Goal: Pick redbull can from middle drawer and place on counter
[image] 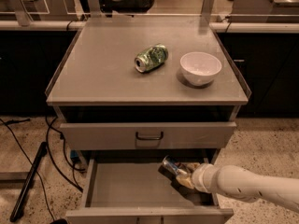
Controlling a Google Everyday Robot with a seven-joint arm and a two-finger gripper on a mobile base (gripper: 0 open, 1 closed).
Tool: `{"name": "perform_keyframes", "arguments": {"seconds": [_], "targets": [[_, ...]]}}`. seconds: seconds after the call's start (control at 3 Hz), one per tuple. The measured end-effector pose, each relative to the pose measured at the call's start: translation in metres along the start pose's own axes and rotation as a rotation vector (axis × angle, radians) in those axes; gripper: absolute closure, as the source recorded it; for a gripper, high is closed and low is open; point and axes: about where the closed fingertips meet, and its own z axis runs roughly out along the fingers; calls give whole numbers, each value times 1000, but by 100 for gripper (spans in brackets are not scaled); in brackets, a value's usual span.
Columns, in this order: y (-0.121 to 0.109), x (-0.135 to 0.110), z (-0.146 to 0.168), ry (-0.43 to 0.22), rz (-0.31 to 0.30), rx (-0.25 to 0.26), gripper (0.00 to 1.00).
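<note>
The redbull can (170,164) is slim, with a shiny metal end pointing up and to the left. It is tilted and sits in my gripper (181,175) over the back right part of the open middle drawer (126,188). The gripper is shut on the can, and my white arm reaches in from the lower right. A dark shadow lies on the drawer floor beneath the can. The grey counter (103,73) is above, beyond the closed upper drawer.
A dented green can (151,58) lies on its side on the counter, with a white bowl (201,67) to its right. The closed drawer front with a black handle (149,136) overhangs the open drawer. Cables (28,181) lie on the floor at left.
</note>
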Motion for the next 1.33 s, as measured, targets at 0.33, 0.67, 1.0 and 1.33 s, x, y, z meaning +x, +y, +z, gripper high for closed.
{"name": "perform_keyframes", "arguments": {"seconds": [0.33, 0.67, 1.0, 1.33], "targets": [[-1, -19, 8, -39, -74, -46, 100], [8, -30, -15, -73, -138, -139, 100], [7, -41, -49, -102, -202, -200, 100], [15, -48, -92, -101, -266, -288, 100]]}}
